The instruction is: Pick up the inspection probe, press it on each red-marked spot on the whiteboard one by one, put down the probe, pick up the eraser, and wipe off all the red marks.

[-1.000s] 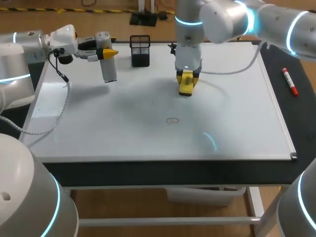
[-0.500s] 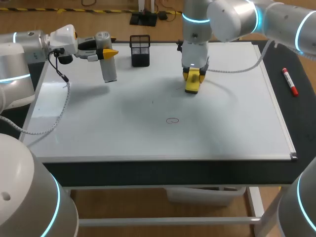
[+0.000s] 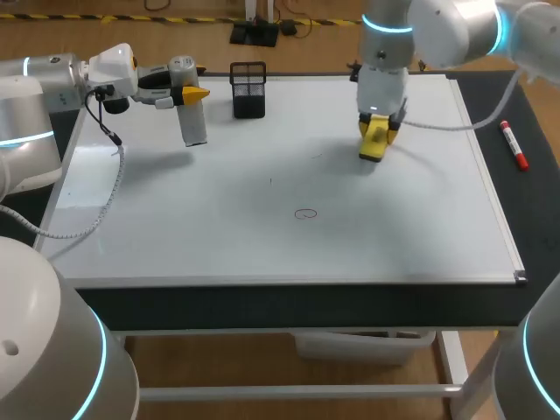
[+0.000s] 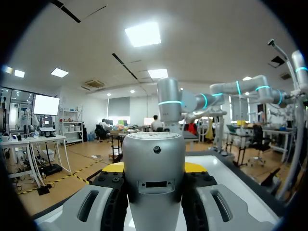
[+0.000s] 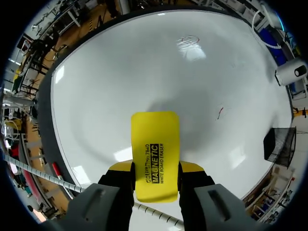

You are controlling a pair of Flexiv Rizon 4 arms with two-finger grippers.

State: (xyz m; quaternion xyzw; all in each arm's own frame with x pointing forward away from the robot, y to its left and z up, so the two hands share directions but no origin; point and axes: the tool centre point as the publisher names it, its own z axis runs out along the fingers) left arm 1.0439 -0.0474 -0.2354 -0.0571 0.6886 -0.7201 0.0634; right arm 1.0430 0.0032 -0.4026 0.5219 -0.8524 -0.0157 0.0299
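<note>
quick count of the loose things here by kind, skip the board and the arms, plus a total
inspection probe: 1
yellow eraser: 1
red marker: 1
black mesh holder: 1
total: 4

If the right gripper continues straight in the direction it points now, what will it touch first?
The right gripper points down, so the yellow eraser it holds would meet the bare whiteboard first. Nothing else lies in that line. Whether the eraser already touches, I cannot tell.
</note>
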